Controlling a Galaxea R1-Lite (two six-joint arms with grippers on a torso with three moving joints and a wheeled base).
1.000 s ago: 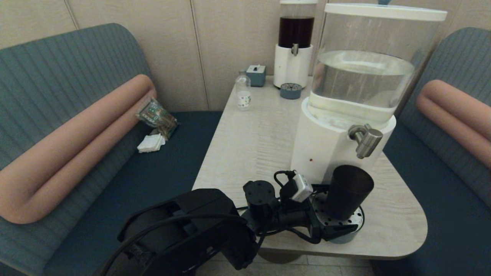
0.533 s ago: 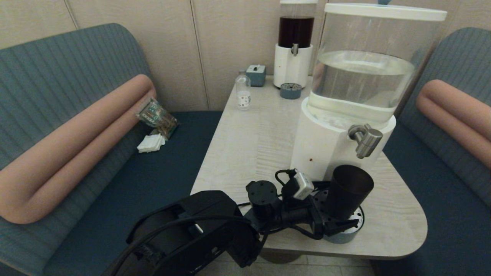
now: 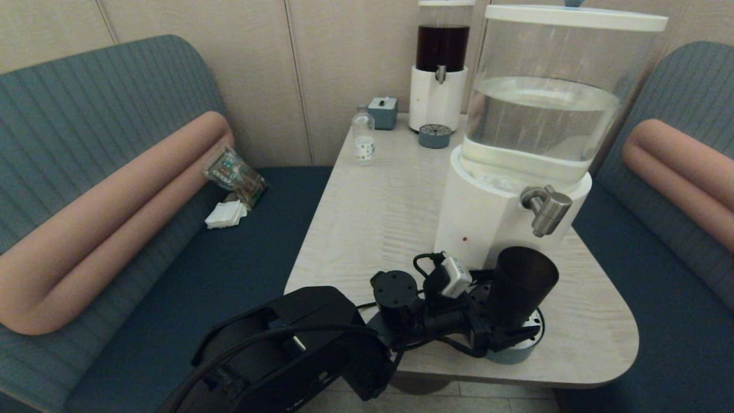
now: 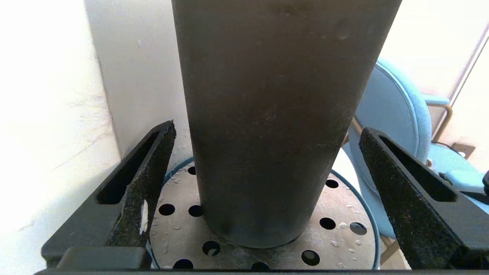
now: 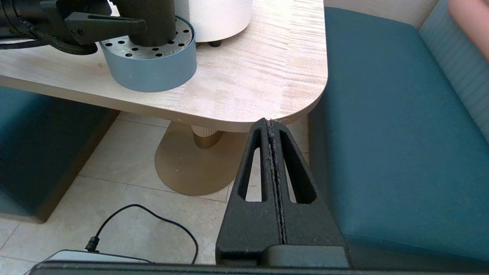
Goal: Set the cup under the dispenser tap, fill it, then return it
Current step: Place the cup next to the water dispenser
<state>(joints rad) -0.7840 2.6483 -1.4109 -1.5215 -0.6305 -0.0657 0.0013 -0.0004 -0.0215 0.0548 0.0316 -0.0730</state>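
Showing two dispensers [image 3: 519, 143] [image 3: 440, 63], two drip trays [image 3: 519, 344] [image 3: 434, 136], one cup [image 3: 519, 295], one bottle [image 3: 363, 137], one small blue box [image 3: 383, 112].

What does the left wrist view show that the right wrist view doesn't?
Only the left wrist view shows the left gripper's open jaws on either side of the cup, with a gap on each side. Only the right wrist view shows the right gripper, jaws shut, hanging below the table edge, over the tiled floor. Both show the cup standing on the perforated drip tray.
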